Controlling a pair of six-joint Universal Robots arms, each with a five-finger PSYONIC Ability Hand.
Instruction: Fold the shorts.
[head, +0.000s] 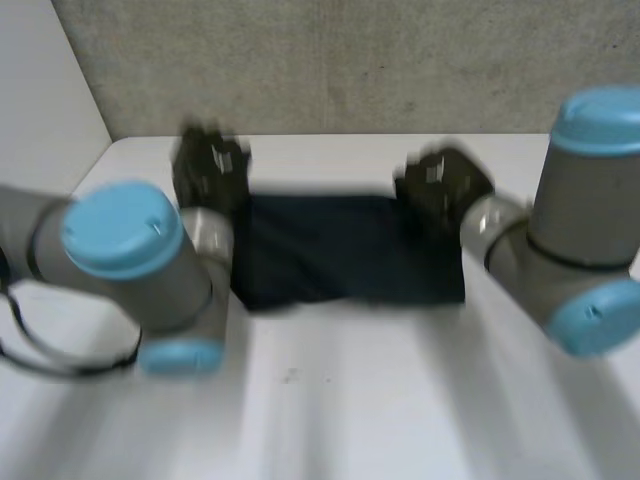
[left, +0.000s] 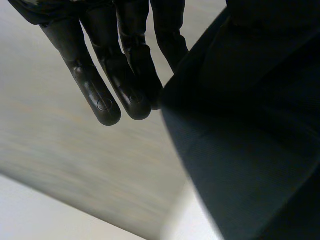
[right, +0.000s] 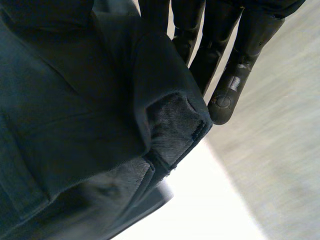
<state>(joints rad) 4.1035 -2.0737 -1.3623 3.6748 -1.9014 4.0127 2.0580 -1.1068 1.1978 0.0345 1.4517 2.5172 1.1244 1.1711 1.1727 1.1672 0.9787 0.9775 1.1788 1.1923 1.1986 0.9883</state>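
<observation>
Dark navy shorts (head: 345, 250) hang spread in the air between my hands, over the far middle of the white table (head: 350, 400). My left hand (head: 210, 165) is at their far left corner and my right hand (head: 440, 185) at their far right corner. In the left wrist view the straight fingers (left: 100, 65) close against the shorts' edge (left: 250, 125), which runs up between them and the thumb side. Over on the right wrist view, a folded corner with a grey hem (right: 175, 125) is pinched in front of the straight fingers (right: 230, 55).
A grey wall (head: 350, 60) rises just behind the table's back edge. My left arm (head: 125, 250) covers the table's left side, and my right arm (head: 590, 220) stands over its right side. Bare table lies in front of the shorts.
</observation>
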